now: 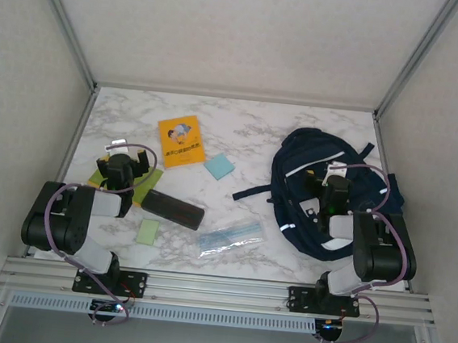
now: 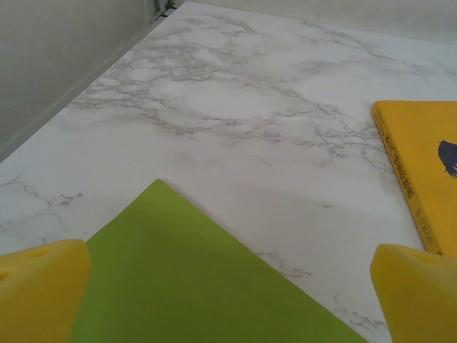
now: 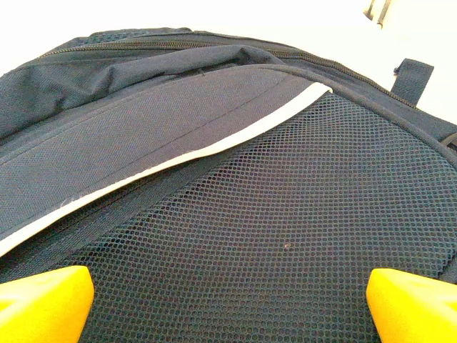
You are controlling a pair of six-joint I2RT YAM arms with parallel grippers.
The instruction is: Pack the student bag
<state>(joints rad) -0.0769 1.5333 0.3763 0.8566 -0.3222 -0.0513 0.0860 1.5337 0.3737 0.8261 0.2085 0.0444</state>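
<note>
From above, the student bag [image 1: 299, 158] lies on the right side of the marble table [image 1: 249, 133], with the right gripper [image 1: 333, 183] above it. The left gripper [image 1: 124, 161] hangs over a green sheet [image 1: 97, 177] near a yellow book [image 1: 182, 140].

Left wrist: the yellow fingertips [image 2: 39, 293] are spread wide and empty over the sheet.

Right wrist: the fingertips [image 3: 43, 296] are equally wide, close above the bag's navy fabric.

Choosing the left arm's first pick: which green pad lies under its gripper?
The larger lime green sheet, framed by the open left gripper; the small pale green pad lies nearer the bases, by the black case.
</note>
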